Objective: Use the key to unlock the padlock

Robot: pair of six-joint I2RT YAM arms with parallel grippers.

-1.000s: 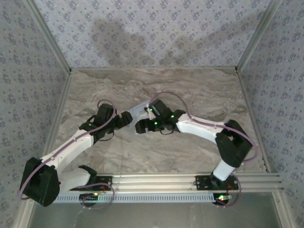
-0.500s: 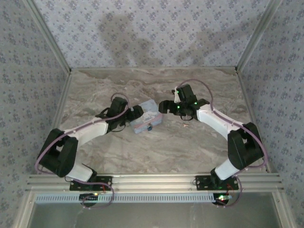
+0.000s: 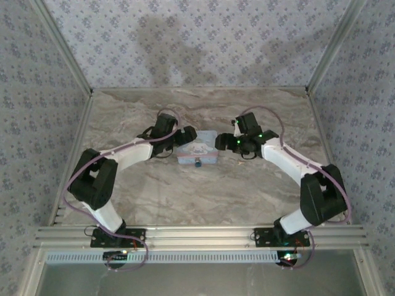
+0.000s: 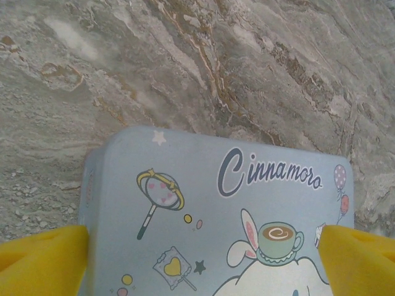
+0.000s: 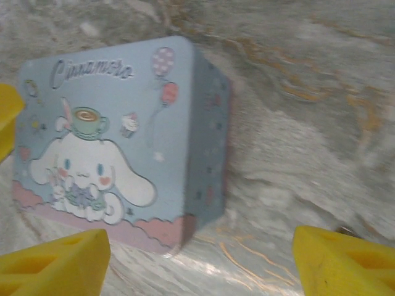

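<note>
Tabletop [image 3: 247, 191] of marble, light blue cartoon box [image 3: 199, 150] dead centre. Left gripper [image 3: 184, 135] at its 10 o'clock, fingers spread astride it. Right gripper [image 3: 224, 142] at 3 o'clock, spread wide too. Padlock [image 3: 198, 164] sits at the box's 6 o'clock. It looks tiny, hard and likely slippery, so pinch its body.

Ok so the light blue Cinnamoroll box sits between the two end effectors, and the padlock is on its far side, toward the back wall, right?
Not quite. The light blue Cinnamoroll box does sit between the left end effector and the right end effector, but the padlock is on its near side, toward the arm bases, as the top external view shows.
</note>
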